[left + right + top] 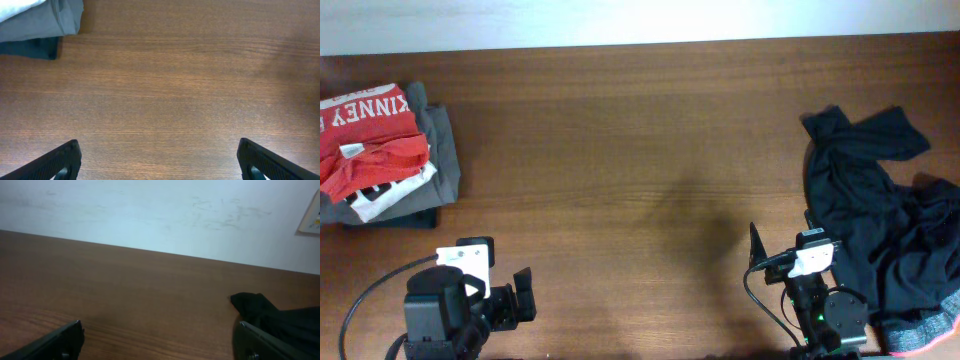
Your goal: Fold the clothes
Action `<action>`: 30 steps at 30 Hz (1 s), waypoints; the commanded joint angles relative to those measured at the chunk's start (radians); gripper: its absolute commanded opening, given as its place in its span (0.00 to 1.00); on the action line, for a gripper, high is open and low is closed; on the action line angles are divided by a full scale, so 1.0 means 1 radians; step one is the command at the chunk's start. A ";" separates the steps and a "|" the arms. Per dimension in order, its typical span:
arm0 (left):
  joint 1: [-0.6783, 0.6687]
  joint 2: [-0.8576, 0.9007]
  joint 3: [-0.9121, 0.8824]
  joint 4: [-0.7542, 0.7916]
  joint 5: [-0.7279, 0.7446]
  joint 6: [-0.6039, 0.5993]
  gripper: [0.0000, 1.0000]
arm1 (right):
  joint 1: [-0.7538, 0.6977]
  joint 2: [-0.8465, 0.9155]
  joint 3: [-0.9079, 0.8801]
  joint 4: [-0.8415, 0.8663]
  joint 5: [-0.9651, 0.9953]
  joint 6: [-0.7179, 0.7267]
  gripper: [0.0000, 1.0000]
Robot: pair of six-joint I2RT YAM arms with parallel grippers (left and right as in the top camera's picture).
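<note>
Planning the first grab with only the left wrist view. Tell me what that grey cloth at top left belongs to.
Observer: A stack of clothes at the table's left end, a red T-shirt with white lettering on top.
Operator: Point me to the unfolded clothes.
Observer: A crumpled black pile lies at the right end, beside the right gripper.
Operator: Report that gripper.
Observer: Open, empty, above bare wood.
</note>
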 commanded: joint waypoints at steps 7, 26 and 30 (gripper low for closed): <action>-0.002 -0.004 -0.003 0.002 -0.007 0.008 0.99 | -0.001 -0.007 -0.005 -0.005 -0.013 0.008 0.99; -0.002 -0.004 -0.006 0.003 -0.007 0.008 0.99 | -0.001 -0.007 -0.005 -0.005 -0.013 0.008 0.99; -0.006 -0.030 -0.019 0.009 -0.007 0.008 0.99 | -0.001 -0.007 -0.005 -0.005 -0.013 0.008 0.99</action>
